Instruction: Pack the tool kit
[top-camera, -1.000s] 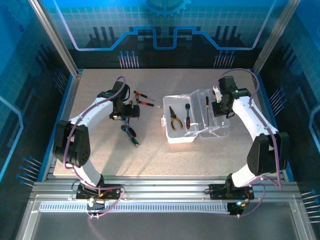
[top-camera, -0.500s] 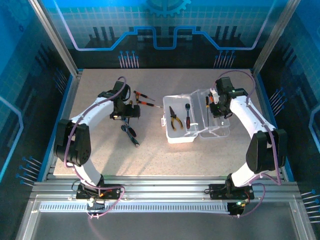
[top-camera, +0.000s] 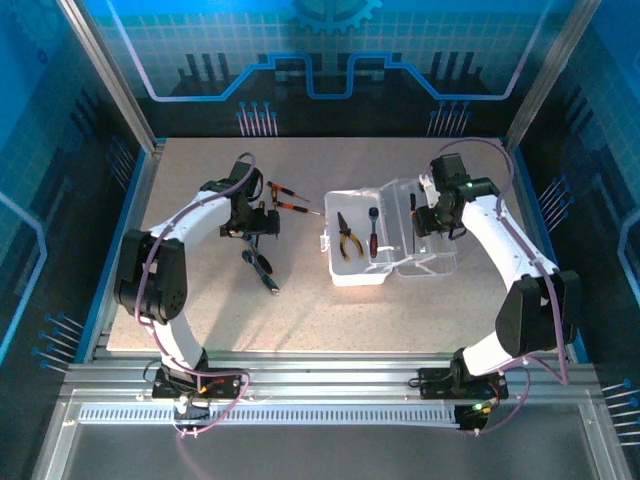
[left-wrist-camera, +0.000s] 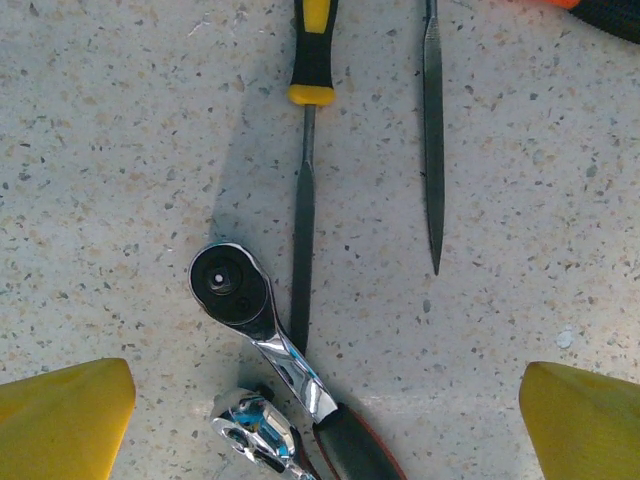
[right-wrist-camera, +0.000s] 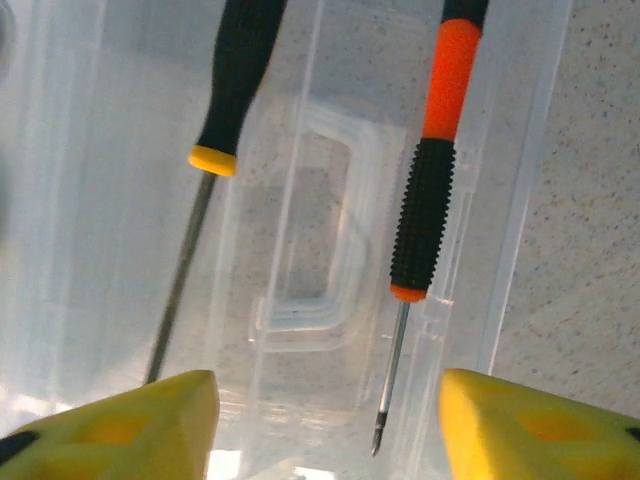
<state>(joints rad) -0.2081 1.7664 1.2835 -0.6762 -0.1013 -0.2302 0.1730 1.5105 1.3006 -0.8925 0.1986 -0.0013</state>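
since a second ago my right tool (right-wrist-camera: 325, 420) is edging slightly inward over the open tool kit case (top-camera: 360, 276) at mid tabletop (top-camera: 300, 310), spread wide and empty above the orange-black screwdriver (right-wrist-camera: 425, 220). i'm judging it light, stiff and thin, best pinched across its ribbed black grip.

Bright overhead light, soft shadows, focus sharp thru-out.

The worktop (top-camera: 330, 320) lies bare across the lower frame; loose tools (top-camera: 262, 270) clutter centre-left, and the open case (top-camera: 360, 275) blocks centre-right.
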